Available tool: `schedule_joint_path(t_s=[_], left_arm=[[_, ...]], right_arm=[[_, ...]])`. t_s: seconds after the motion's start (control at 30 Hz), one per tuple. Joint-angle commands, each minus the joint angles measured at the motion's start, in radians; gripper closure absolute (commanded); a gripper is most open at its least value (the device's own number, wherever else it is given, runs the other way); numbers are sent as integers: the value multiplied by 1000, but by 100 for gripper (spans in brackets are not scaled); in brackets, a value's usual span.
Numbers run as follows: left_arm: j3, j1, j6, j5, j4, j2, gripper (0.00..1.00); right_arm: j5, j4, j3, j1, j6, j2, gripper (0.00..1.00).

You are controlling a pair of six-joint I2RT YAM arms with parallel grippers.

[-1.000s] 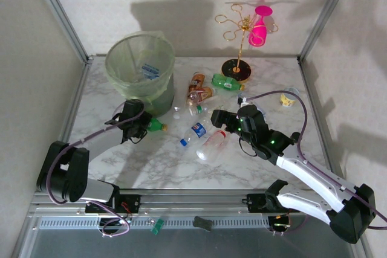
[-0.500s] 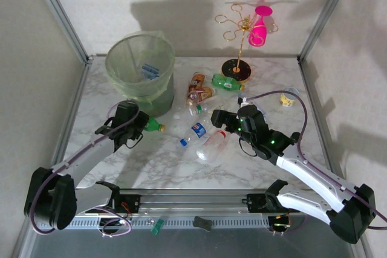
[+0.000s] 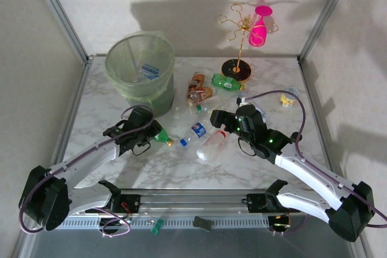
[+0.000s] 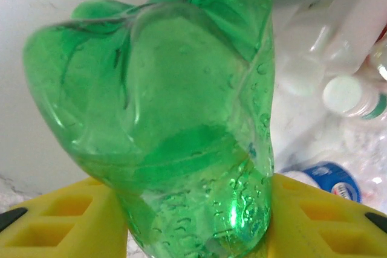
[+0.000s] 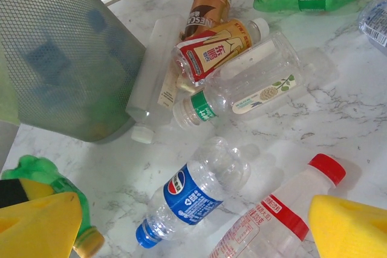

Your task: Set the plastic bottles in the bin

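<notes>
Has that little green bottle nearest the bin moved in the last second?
Yes. The green bottle, held in the left gripper, has shifted away from the bin, toward the table's near edge.

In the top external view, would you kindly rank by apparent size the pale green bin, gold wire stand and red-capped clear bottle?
1. Pale green translucent plastic bin
2. Gold wire stand, though it stands farther away
3. Red-capped clear plastic bottle
</notes>
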Motion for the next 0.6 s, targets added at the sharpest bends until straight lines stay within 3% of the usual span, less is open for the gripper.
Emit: schedule_joint_path(t_s=[0.0,0.3,0.57], left_arm=[[23,-32,32,-37,-64,35,48],[47,-57,122,-22,-79,107,42],[103,-62,163,-44,-102,96,42]], right_arm=[[0,12,18,-4,12,-1,4],[4,1,30,-4,5,5,3],[6,-5,42,-5,3,7,4]])
